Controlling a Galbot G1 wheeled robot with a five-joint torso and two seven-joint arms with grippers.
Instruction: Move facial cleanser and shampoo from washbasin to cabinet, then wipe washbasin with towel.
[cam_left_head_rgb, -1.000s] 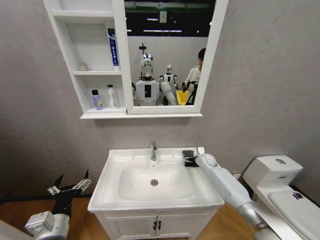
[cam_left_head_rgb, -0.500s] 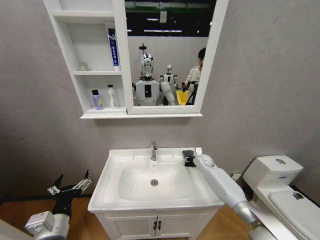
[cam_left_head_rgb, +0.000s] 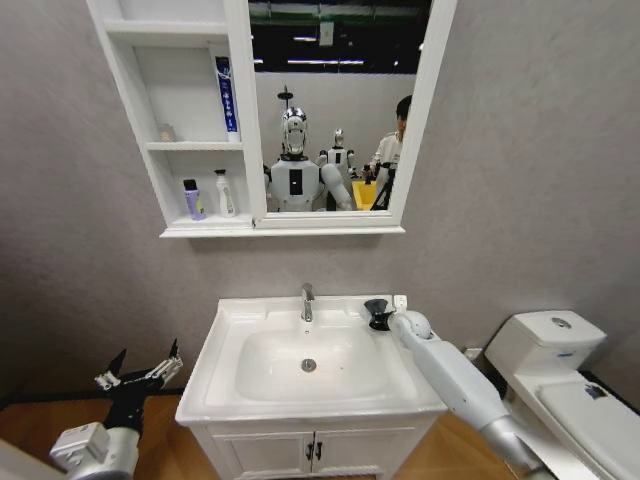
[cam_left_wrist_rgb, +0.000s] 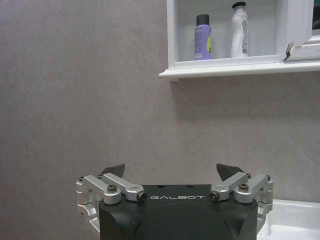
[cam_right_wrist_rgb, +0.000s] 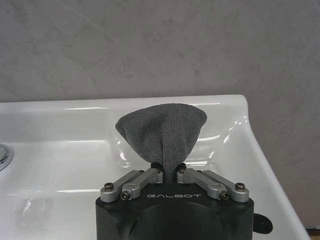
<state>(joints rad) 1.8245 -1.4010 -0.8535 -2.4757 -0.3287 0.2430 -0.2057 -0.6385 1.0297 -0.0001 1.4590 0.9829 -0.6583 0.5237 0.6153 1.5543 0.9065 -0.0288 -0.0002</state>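
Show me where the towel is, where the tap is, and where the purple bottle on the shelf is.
towel (cam_right_wrist_rgb: 161, 129): right wrist view, middle of the bunched grey cloth pinched by the right gripper.
tap (cam_left_head_rgb: 307, 300): head view, on its chrome body.
purple bottle (cam_left_wrist_rgb: 202, 42): left wrist view, on its label, bottom cabinet shelf.

A dark grey towel (cam_right_wrist_rgb: 162, 132) stands out against the glossy white washbasin (cam_left_head_rgb: 225, 345), pinched by the right gripper (cam_right_wrist_rgb: 169, 172), whose body is black with silver linkages and pale lettering. The tap (cam_left_head_rgb: 307, 301) and drain (cam_left_head_rgb: 309, 365) gleam chrome. The white cabinet (cam_left_head_rgb: 150, 120) carries a lilac bottle (cam_left_wrist_rgb: 203, 37) with a black cap and a yellow-green patch, a white bottle (cam_left_wrist_rgb: 239, 31) with a dark cap, and a blue tube (cam_left_head_rgb: 227, 95) with white print. The left gripper (cam_left_wrist_rgb: 172, 172) is black and silver with dark fingertips. The wall (cam_left_head_rgb: 520, 180) is mottled grey; the floor (cam_left_head_rgb: 30, 430) is warm brown wood.
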